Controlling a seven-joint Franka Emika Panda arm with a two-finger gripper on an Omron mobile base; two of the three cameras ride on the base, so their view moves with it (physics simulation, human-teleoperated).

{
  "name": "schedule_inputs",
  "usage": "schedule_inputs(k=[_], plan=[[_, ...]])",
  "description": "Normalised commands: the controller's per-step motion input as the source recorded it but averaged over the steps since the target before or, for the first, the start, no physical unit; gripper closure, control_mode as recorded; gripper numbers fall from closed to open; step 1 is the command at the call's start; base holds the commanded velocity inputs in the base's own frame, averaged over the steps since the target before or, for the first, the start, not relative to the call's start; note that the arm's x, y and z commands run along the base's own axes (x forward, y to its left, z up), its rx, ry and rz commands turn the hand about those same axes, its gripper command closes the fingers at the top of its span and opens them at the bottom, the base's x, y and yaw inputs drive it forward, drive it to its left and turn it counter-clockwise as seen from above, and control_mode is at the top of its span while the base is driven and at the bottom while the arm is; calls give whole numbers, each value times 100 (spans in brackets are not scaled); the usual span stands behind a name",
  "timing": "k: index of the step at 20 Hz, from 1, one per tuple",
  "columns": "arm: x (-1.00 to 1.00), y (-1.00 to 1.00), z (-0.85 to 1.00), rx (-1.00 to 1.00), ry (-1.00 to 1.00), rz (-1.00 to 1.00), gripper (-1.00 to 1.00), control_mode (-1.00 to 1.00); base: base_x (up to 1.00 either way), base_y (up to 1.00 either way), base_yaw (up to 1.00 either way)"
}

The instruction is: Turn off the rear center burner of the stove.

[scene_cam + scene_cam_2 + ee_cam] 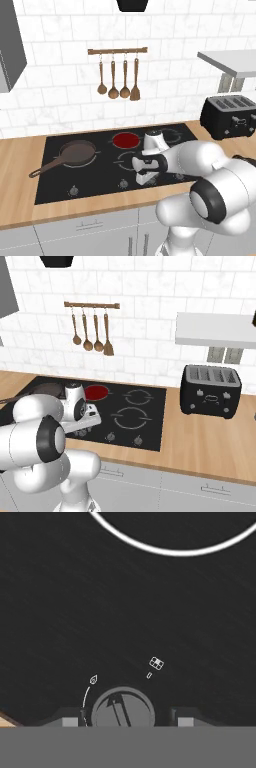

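Your pincer (124, 721) hangs low over the front row of the stove (60, 187), and its two fingertips (70, 721) stand apart on either side of a round silver knob (122, 709), without visibly touching it, so it is released. You see the rear center burner (125, 140) glowing bright red, behind the hand and just right of the brown frying pan (75, 154). A black toaster (210, 391) stands on the wooden counter (200, 446), well apart to the right.

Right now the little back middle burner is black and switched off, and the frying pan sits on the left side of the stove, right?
Not quite. The burner glows bright red in the left base view, so it is on. The frying pan does sit on the left side of the stove.
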Motion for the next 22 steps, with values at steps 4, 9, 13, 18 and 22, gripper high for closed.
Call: schedule_inputs(k=[4, 9, 13, 18, 22], plan=[[16, 0, 0, 0, 0, -3, 100, -100, 0, 0, 0], [2, -11, 0, 2, 3, -23, 100, -100, 0, 0, 0], [-18, -42, 0, 13, 10, -53, 100, -100, 0, 0, 0], [-31, -52, 0, 16, 9, -70, 100, -100, 0, 0, 0], [-21, -48, -2, 13, 4, -76, 100, -100, 0, 0, 0]])
